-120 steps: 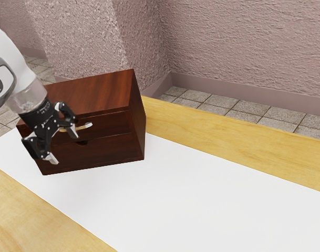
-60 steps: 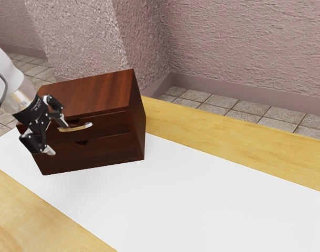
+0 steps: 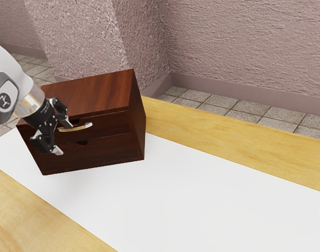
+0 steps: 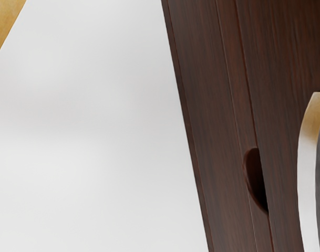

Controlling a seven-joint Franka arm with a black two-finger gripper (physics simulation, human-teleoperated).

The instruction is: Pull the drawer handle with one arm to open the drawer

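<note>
Table (image 3: 244, 137): light wood top, running across the exterior view from its lower left to its right edge.
White sheet (image 3: 191, 194): covers the middle band of the table; also visible in the wrist view (image 4: 86, 131).
Cabinet (image 3: 96, 90): dark wood box standing on the white sheet at the exterior view's left; its front faces the arm. In the wrist view its front (image 4: 212, 105) is close to the hand.
Arm (image 3: 12, 94): enters from the exterior view's left edge and reaches toward the cabinet front.
Drawer (image 3: 107, 122): upper panel of the cabinet front; it appears level with the rest of the front, and whether it is out at all cannot be told.
Gripper (image 3: 61, 135): at the handle's end toward the exterior view's left. Fingers stand apart, one above and one below that end, not closed on it.
Handle (image 3: 78, 126): pale curved bar on the drawer front; seen edge-on in the wrist view (image 4: 309, 173).
Notch (image 3: 82, 142): small dark recess just below the handle; visible beside it in the wrist view (image 4: 257, 178).
</note>
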